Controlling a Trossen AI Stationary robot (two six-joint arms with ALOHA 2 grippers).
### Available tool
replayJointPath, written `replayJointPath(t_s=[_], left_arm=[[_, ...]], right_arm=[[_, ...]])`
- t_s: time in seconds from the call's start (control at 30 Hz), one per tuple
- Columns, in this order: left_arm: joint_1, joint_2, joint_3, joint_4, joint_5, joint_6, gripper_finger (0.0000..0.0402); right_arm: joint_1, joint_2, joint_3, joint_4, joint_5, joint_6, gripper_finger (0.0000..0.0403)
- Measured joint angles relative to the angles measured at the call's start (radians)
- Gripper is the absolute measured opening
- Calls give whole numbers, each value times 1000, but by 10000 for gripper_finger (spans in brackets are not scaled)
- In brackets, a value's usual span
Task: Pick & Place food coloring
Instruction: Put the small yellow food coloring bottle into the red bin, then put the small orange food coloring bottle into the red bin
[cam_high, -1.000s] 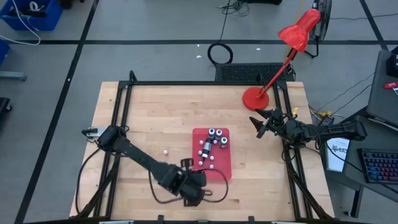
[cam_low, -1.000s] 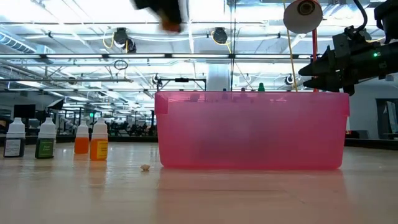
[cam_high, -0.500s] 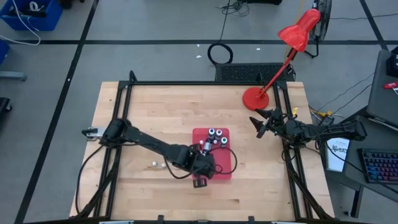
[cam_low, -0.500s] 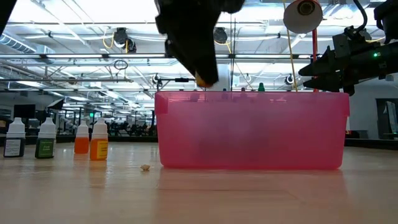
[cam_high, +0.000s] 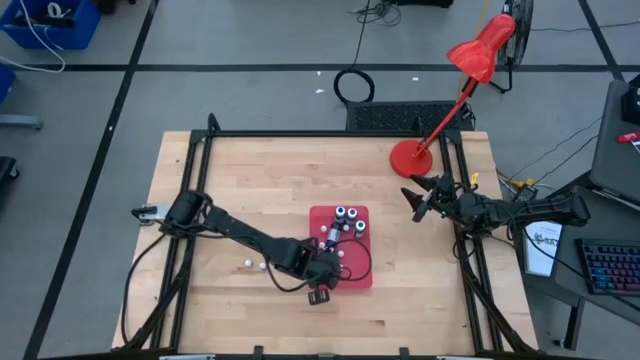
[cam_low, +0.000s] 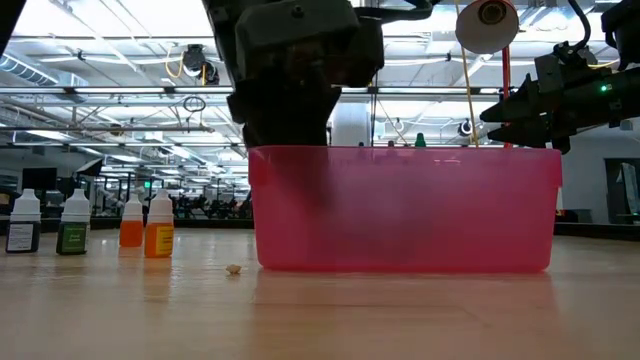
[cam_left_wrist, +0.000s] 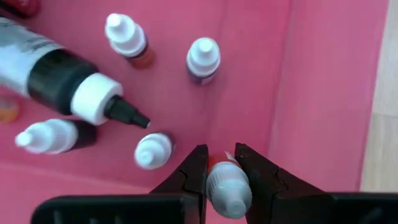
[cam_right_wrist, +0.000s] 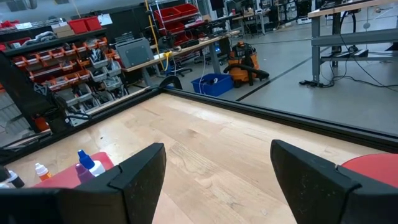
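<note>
A pink bin (cam_high: 362, 262) stands on the table's middle; in the low view it is the translucent pink box (cam_low: 420, 210). Several food coloring bottles (cam_left_wrist: 203, 58) stand or lie on its floor, among them a larger black-and-white bottle (cam_left_wrist: 59, 84). My left gripper (cam_high: 324, 268) reaches down into the bin's near left part, shut on a small white-capped bottle (cam_left_wrist: 227, 186). My right gripper (cam_high: 420, 200) hangs open and still at the table's right edge. More bottles (cam_low: 145, 225) stand upright on the table left of the bin in the low view. My left gripper (cam_left_wrist: 217, 150) pinches the small bottle between its two fingers, on the reddish body just below the white cap (cam_left_wrist: 219, 163). The fingers slant down from above, and the bottle lies along them with its cap toward the wrist. Whether the bottle touches the bin floor cannot be seen.
Small white-capped bottles stand on the wood left of the bin. A red desk lamp (cam_high: 412, 155) stands at the far right corner. The black table frame (cam_high: 190, 200) runs along the sides. The table's far half is bare wood.
My left gripper, staying shut on the small bottle, has gone from the table's near edge toward the far side to the bin, then down into it past the rim.
</note>
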Motion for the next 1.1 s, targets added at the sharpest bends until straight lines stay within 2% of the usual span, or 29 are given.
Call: replayJointPath(t_s=[0.17, 0.53, 0.6, 0.83, 1.1], left_arm=[[0, 0, -48, 92, 23, -2, 64], [1, 3, -60, 115, 36, -32, 64], [0, 10, -63, 134, 53, -39, 78], [1, 9, -63, 158, 93, -32, 164], [0, 3, -8, 150, 101, 45, 196]], right_arm=[[0, 0, 0, 0, 0, 0, 279], [0, 0, 0, 0, 0, 0, 279], [0, 0, 0, 0, 0, 0, 279], [0, 2, 0, 0, 0, 0, 279], [0, 5, 0, 0, 0, 0, 279]])
